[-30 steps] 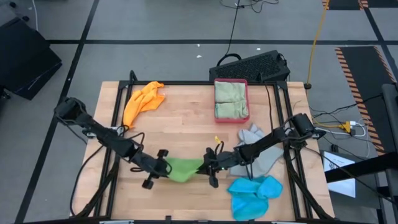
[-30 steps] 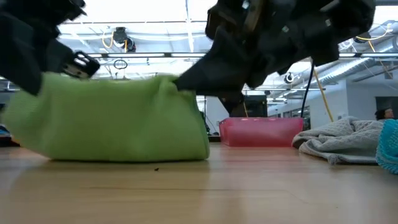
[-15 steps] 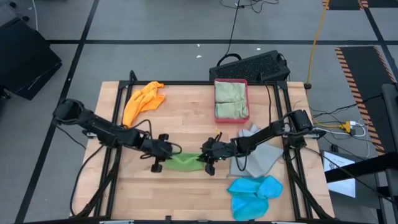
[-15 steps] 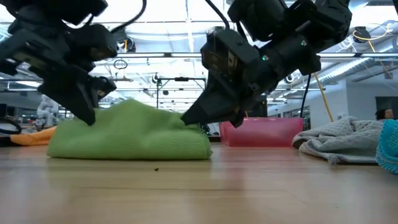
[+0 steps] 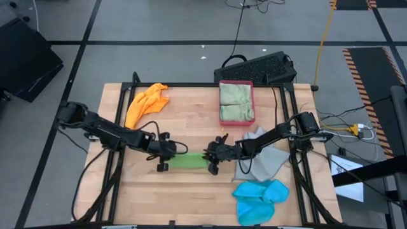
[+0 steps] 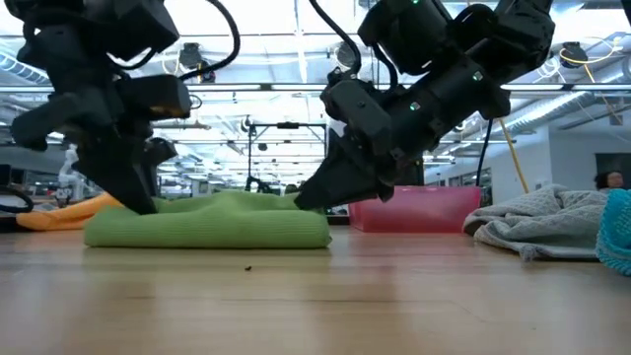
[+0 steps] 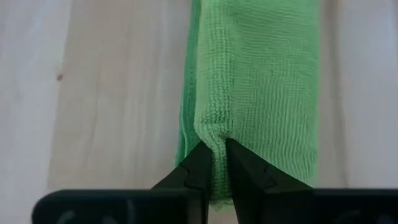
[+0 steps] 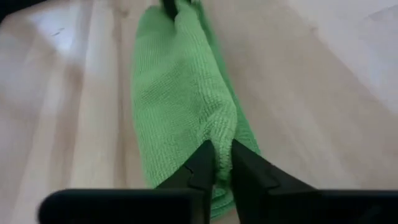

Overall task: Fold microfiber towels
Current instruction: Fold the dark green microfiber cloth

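A bright green towel (image 5: 187, 160) lies folded into a narrow strip on the table's near middle; it also shows in the low view (image 6: 207, 225). My left gripper (image 5: 166, 156) is shut on its left end and my right gripper (image 5: 210, 158) is shut on its right end. An orange towel (image 5: 145, 103) lies crumpled at the far left. A grey towel (image 5: 264, 156) and a bright blue towel (image 5: 261, 197) lie at the right. Pale sage towels (image 5: 236, 102) sit in the pink-red tray (image 5: 236, 120). My left gripper pinches the top layer of the green towel at its left end (image 7: 214, 134) between its two fingers, slanting down from the table's left. The cloth puckers at the fingertips (image 7: 200, 163). The towel lies flat on the table. My right gripper pinches the top layer of the green towel at its right end (image 8: 221, 134) between its two fingers, slanting down from the table's right. The cloth puckers at the fingertips (image 8: 204, 163). The towel rests on the table.
The pink-red tray stands at the far middle, seen behind the towel in the low view (image 6: 414, 209). A black wedge-shaped box lies beyond the table's far edge. Bare wood (image 5: 178, 200) shows along the near edge left of the blue towel.
Both grippers have gone toward the table's far edge and down, carrying the green towel's held edge over. The towel, first a raised hump, now lies folded into a low flat strip on the table. Both grippers stay shut on it.
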